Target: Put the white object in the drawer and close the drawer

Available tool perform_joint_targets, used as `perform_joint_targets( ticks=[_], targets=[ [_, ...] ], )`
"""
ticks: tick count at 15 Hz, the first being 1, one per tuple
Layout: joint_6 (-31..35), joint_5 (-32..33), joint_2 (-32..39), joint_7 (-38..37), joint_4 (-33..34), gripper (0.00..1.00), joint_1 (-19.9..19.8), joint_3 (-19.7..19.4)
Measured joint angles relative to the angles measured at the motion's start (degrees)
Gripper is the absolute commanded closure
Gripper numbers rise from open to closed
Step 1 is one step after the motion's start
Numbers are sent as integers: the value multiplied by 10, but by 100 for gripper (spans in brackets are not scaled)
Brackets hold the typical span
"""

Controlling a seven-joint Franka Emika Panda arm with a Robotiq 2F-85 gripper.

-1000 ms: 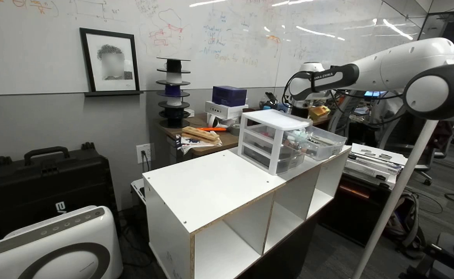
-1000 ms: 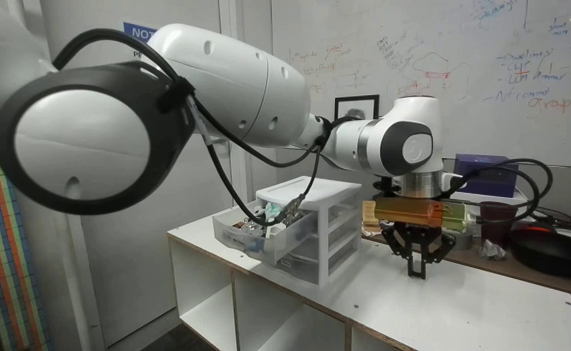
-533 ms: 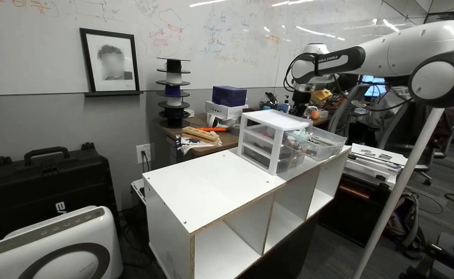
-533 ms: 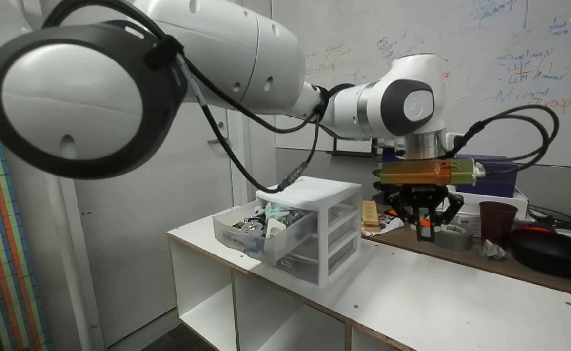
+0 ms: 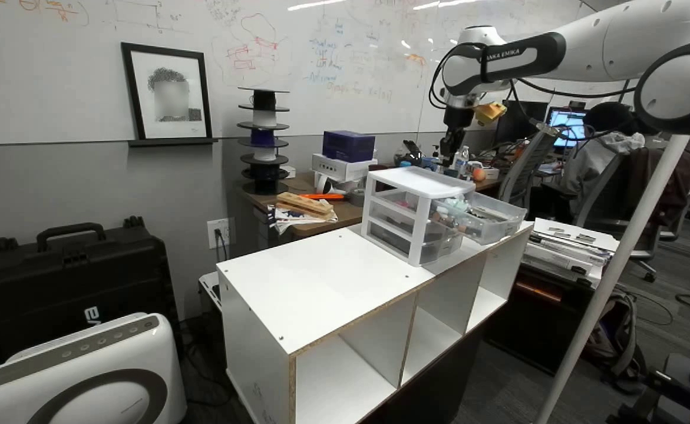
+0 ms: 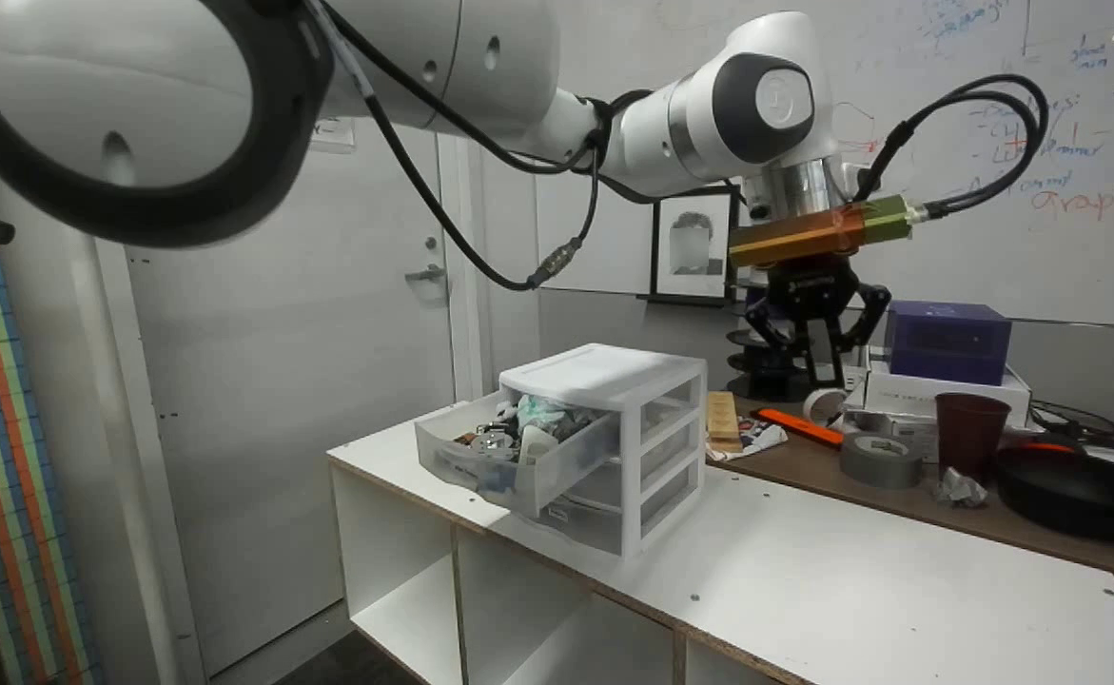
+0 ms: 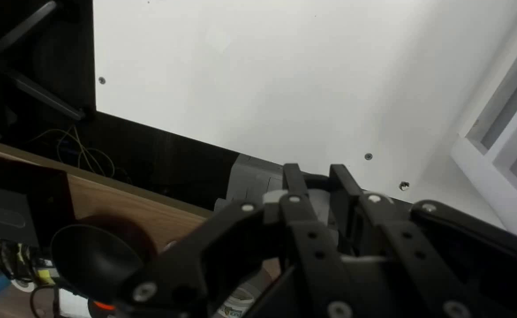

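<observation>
The translucent drawer (image 6: 480,480) (image 5: 501,227) is pulled out of the small white-framed unit (image 6: 604,376) (image 5: 421,181) and filled with mixed items. A white piece (image 6: 537,443) lies among them; I cannot tell whether it is the white object. My gripper (image 6: 825,379) (image 5: 449,159) is in the air, well above the cabinet top and to the right of the unit in an exterior view. In the wrist view its fingers (image 7: 315,171) are close together, with a small dark object (image 7: 317,181) spanning the gap at the tips. A pale patch behind them is unclear.
The unit stands on a white shelf cabinet (image 6: 861,580) (image 5: 321,277). Behind it a desk (image 6: 908,499) holds a tape roll (image 6: 882,460), a dark red cup (image 6: 970,433), a black pan (image 6: 1080,495) and a purple box (image 6: 947,350). Arm cables (image 6: 480,257) hang above the drawer.
My gripper has risen from just above the cabinet top to well above it and has tilted slightly, fingers still close together. The drawer and unit have not moved.
</observation>
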State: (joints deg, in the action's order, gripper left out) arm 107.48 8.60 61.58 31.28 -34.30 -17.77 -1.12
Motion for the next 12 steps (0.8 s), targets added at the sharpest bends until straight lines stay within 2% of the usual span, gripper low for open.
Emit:
perform_joint_targets(
  ticks=[6,12],
  targets=[
    [-16,21,-76,14,-64,91,21,0],
    [-17,29,-181,13,-197,91,42,0]
  ],
)
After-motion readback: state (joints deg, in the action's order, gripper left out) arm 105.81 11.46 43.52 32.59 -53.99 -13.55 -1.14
